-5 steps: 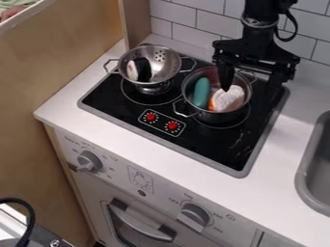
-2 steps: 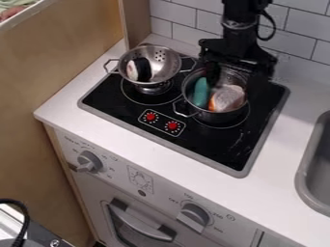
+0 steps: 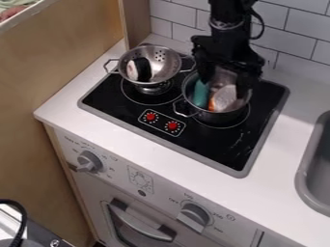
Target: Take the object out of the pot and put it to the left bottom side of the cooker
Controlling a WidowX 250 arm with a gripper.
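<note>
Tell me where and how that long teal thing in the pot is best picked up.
Probably across its middle, from above, a finger on each long side: the teal thing is slim and elongated. It lies near the wall of the pot, so one side looks tight.

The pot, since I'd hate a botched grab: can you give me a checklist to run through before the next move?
- Tool over the pot: ok.
- Tool open: ok, its two sides stand apart.
- Pot upright on the cooker: ok.
- Target piece known: cannot tell; teal piece and pale piece both lie inside.
- Object out of the pot: not ok.
</note>
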